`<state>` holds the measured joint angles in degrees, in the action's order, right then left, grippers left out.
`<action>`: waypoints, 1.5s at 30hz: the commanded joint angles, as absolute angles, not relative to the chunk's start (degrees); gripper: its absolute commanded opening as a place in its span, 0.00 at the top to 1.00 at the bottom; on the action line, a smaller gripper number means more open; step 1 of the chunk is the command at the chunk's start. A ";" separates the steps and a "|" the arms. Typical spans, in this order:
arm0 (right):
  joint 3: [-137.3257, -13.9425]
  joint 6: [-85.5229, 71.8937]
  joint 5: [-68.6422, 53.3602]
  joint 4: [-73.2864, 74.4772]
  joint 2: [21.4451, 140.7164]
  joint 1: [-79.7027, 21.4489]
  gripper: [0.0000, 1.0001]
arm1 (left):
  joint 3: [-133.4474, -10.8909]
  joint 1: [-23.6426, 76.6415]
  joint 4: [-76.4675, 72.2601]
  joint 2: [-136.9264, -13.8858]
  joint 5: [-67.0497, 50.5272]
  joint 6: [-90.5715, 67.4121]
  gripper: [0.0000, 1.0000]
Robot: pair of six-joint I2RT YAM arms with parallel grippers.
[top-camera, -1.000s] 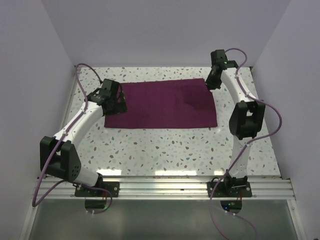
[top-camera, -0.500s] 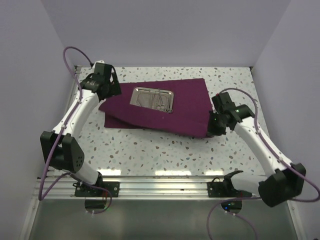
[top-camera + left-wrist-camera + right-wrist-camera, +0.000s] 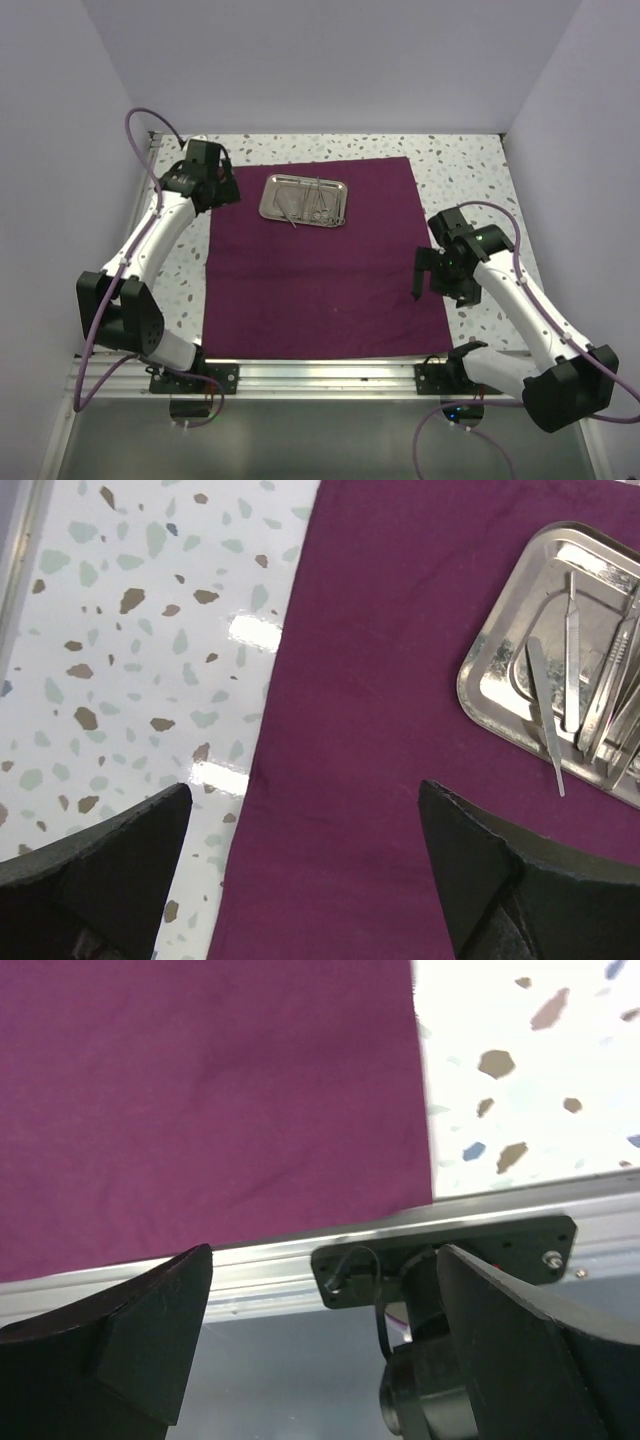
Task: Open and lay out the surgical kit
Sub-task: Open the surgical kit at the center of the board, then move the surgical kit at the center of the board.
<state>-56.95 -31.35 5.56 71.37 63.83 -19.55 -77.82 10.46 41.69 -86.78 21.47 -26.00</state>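
We log the purple cloth wrap (image 3: 320, 270) spread flat on the counter (image 3: 470, 170). The steel tray (image 3: 480, 670) sits on its far half, with the instruments (image 3: 570, 670) piled inside. The left fingers (image 3: 110, 860) and right fingers (image 3: 130, 1330) gape wide, holding nothing. Unwrapping looks done; we judge that laying out the instruments is left.

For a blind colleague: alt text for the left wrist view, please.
A shiny steel tray holding slim metal instruments sits on a purple cloth at upper right. Speckled table lies left, and the open left end effector frames the bottom.

The cloth (image 3: 320, 285) is dark purple, the tray (image 3: 270, 203) shiny silver, the table (image 3: 470, 165) white with brown-grey speckles.
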 commanded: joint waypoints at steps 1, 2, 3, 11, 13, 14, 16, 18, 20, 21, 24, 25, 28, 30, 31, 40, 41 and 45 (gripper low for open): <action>-60.11 -32.08 8.87 75.32 63.02 -19.42 0.02 | -73.50 10.02 35.62 -83.06 16.63 -25.84 0.00; -60.81 -32.17 9.92 75.32 63.10 -19.42 0.02 | -72.43 10.02 34.20 -82.80 13.74 -25.84 0.00; -61.60 -32.17 10.54 75.24 63.45 -19.51 0.02 | -71.38 10.02 32.62 -82.53 12.06 -25.75 0.00; -70.66 -30.50 11.95 66.82 68.80 -19.42 0.02 | -76.98 13.62 29.00 -94.90 9.47 -23.91 0.00; -73.54 -30.06 11.87 62.24 72.75 -19.16 0.02 | -80.94 13.19 30.40 -99.64 12.03 -24.34 0.00; -75.13 -29.97 11.69 61.01 74.86 -19.07 0.01 | -82.08 12.84 30.50 -100.89 13.09 -24.26 0.00; -81.60 -29.97 10.21 59.07 82.94 -17.76 0.02 | -85.15 10.91 29.63 -104.65 12.66 -23.38 0.01; -86.46 -30.23 8.97 58.01 91.09 -16.62 0.02 | -87.79 9.50 29.79 -107.39 12.83 -22.15 0.01; -93.67 -30.58 8.09 57.75 96.13 -14.86 0.02 | -91.48 7.13 30.59 -111.34 12.75 -21.36 0.00; -95.87 -30.59 8.00 57.74 98.24 -14.42 0.02 | -93.32 5.47 30.15 -112.40 12.14 -21.27 0.01; -105.61 -30.93 7.82 57.30 108.59 -11.35 0.02 | -96.66 2.48 29.01 -117.84 10.64 -20.31 0.03; -107.65 -31.20 7.91 57.39 110.37 -9.68 0.02 | -97.81 1.76 28.92 -119.17 10.29 -19.87 0.04; -115.03 -31.99 8.87 57.39 118.35 -7.04 0.02 | -102.91 0.09 29.18 -124.53 8.27 -18.46 0.05; -120.29 -32.17 9.40 57.65 122.15 -6.07 0.02 | -106.94 0.00 29.62 -128.21 7.74 -18.11 0.05; -122.32 -32.25 9.58 58.18 126.43 -5.28 0.03 | -108.09 0.00 29.62 -129.36 7.13 -18.11 0.05; -135.09 -32.26 8.17 56.96 141.50 -3.87 0.09 | -115.75 -2.64 29.53 -138.42 1.58 -19.07 0.25; -135.17 -32.17 7.91 56.17 142.11 -3.69 0.10 | -116.01 -2.64 29.36 -138.78 1.06 -19.07 0.28; -134.04 -34.01 6.16 54.68 144.05 -3.60 0.27 | -116.80 -2.90 28.30 -140.18 -1.75 -19.07 0.61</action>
